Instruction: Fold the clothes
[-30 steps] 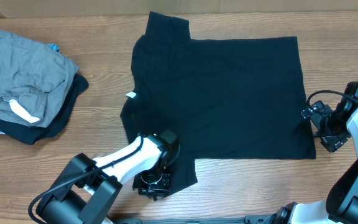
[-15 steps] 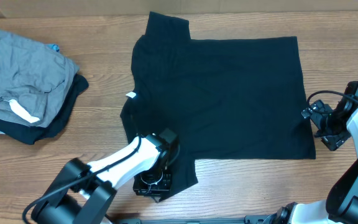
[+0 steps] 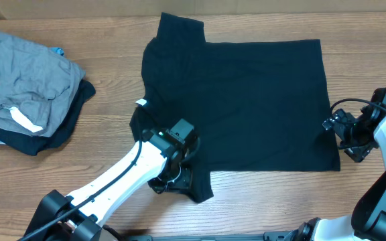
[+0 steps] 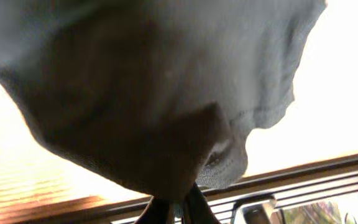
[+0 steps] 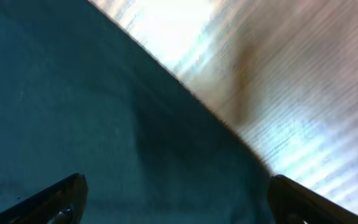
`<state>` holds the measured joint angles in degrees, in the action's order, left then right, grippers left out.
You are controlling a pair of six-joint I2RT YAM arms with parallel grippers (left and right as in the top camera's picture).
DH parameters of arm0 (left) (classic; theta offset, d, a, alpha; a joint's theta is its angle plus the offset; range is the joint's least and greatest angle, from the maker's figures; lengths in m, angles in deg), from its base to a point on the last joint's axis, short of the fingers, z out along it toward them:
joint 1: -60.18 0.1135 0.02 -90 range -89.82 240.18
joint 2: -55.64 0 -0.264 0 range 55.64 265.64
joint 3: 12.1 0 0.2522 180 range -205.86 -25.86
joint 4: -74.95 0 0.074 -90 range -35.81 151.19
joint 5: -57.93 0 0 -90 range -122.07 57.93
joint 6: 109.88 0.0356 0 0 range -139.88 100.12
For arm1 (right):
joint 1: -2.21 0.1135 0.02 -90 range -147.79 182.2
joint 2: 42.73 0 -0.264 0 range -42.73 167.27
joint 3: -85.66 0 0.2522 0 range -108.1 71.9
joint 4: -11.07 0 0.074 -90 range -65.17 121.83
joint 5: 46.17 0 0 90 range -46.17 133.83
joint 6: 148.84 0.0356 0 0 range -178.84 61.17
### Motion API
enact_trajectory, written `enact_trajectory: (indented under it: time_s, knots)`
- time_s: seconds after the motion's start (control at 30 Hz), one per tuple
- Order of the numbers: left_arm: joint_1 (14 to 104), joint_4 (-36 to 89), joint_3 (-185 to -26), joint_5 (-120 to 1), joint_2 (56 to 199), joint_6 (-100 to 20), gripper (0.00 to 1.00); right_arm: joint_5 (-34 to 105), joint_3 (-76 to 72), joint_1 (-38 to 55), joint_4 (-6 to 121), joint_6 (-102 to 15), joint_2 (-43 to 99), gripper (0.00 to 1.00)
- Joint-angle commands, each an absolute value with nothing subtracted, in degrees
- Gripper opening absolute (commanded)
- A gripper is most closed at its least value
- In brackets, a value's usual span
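The clothes, a black short-sleeved T-shirt (image 3: 246, 100), lie spread flat on the wooden table with a small white neck tag (image 3: 141, 102) at the left edge. My left gripper (image 3: 173, 182) is shut on the shirt's near-left sleeve. In the left wrist view the fabric (image 4: 148, 93) bunches and hangs from the closed gripper (image 4: 174, 213). My right gripper (image 3: 338, 136) hovers at the shirt's right hem. It is open in the right wrist view (image 5: 179, 202), with one fingertip (image 5: 67, 193) over the dark fabric (image 5: 73, 106), which lies under the gap, and nothing is held.
A crumpled grey garment (image 3: 25, 77) with a white label (image 3: 25, 120) sits at the far left on top of a dark garment (image 3: 62, 134). The table's (image 3: 112, 53) front edge runs just below my arms.
My left gripper has closed on the sleeve and moved away from the table's front edge, pulling the fabric up with it. The right gripper has barely shifted.
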<state>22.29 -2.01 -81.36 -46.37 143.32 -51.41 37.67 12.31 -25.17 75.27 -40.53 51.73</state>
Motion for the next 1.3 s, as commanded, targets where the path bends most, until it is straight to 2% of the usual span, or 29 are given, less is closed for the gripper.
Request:
enact_trajectory:
  time_s: [0.0, 0.13, 0.4, 0.57, 0.93, 1.03, 1.2, 1.27]
  knots:
    - [24.63, -1.96, -85.14, -43.53, 142.34, -50.32, 0.04, 37.28, 7.98, -25.06, 78.94, -40.4, 51.79, 0.96]
    - [27.51, -1.53, -87.37, -43.49, 142.34, -48.57, 0.04, 37.33, 4.72, -25.06, 82.7, -39.72, 51.79, 1.0]
    - [29.04, -0.3, -87.61, -43.64, 142.34, -48.16, 0.04, 39.31, 4.77, -25.19, 88.73, -36.07, 51.79, 1.0]
    - [29.04, 0.31, -87.61, -43.49, 142.36, -48.16, 0.04, 47.82, 6.89, -25.28, 93.76, -33.43, 51.79, 1.0]
    - [29.04, 1.69, -87.61, -41.48, 142.36, -46.45, 0.04, 42.57, 16.7, -27.88, 85.76, -30.45, 51.79, 0.99]
    - [29.04, 1.64, -87.61, -40.84, 142.36, -46.47, 0.05, 38.37, 18.89, -27.88, 82.39, -29.8, 51.79, 0.95]
    - [29.04, 1.66, -87.61, -40.43, 142.36, -46.47, 0.05, 41.87, 21.86, -27.88, 79.66, -28.57, 51.79, 0.94]
    - [29.04, 1.66, -87.61, -40.43, 142.36, -46.45, 0.05, 41.67, 22.82, -27.88, 77.93, -28.55, 51.79, 0.88]
